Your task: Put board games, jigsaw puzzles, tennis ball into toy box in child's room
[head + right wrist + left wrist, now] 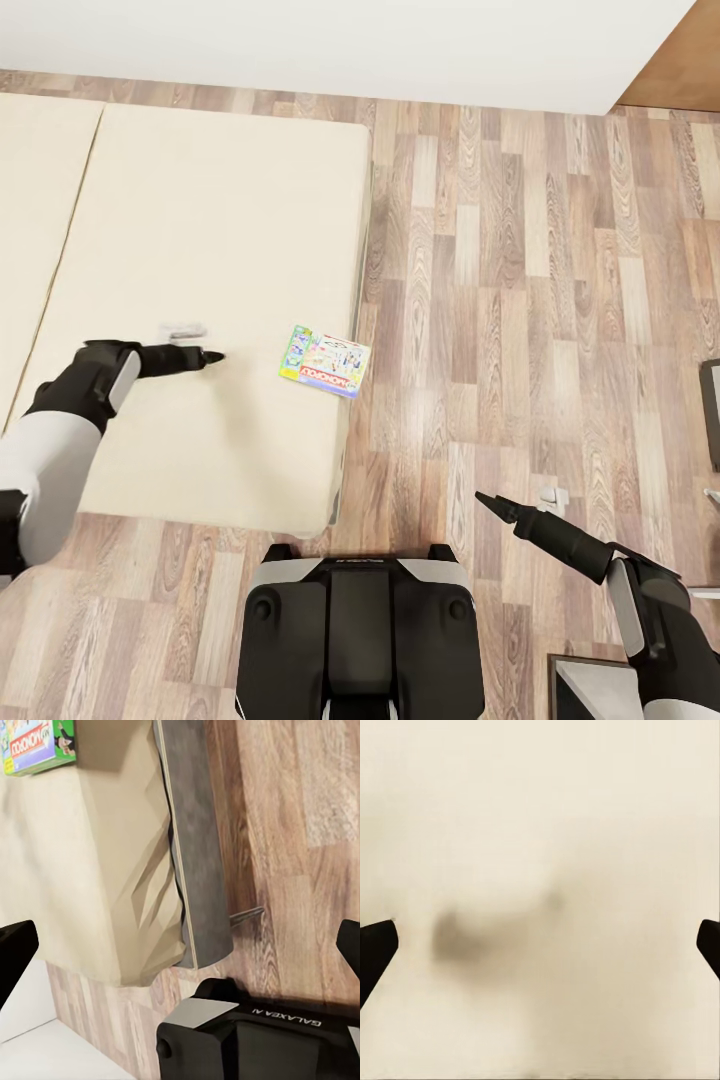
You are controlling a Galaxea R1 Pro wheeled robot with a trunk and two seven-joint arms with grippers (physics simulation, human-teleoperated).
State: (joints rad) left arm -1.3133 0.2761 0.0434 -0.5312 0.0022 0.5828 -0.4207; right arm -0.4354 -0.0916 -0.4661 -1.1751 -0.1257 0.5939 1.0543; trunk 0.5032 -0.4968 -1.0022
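One board game [325,362], a flat white-green box with red edging, lies on the bed [200,220] near the mattress's right edge. It also appears in the right wrist view as the board game [34,746] on the beige mattress, above the grey bed frame [199,870]. My left gripper [205,355] hovers low over the mattress, a short way left of the box, open and holding nothing. Its dark fingertips [375,952] stand wide apart over bare mattress. My right gripper [490,503] hangs open over the wood floor, right of the bed's corner, with its fingertips [15,956] spread.
My own dark base [360,630] stands just off the bed's near edge. Wood-plank floor [520,280] stretches right of the bed, up to a white wall [330,40]. A dark object [712,400] shows at the right edge and a grey-white corner [590,690] at the bottom right.
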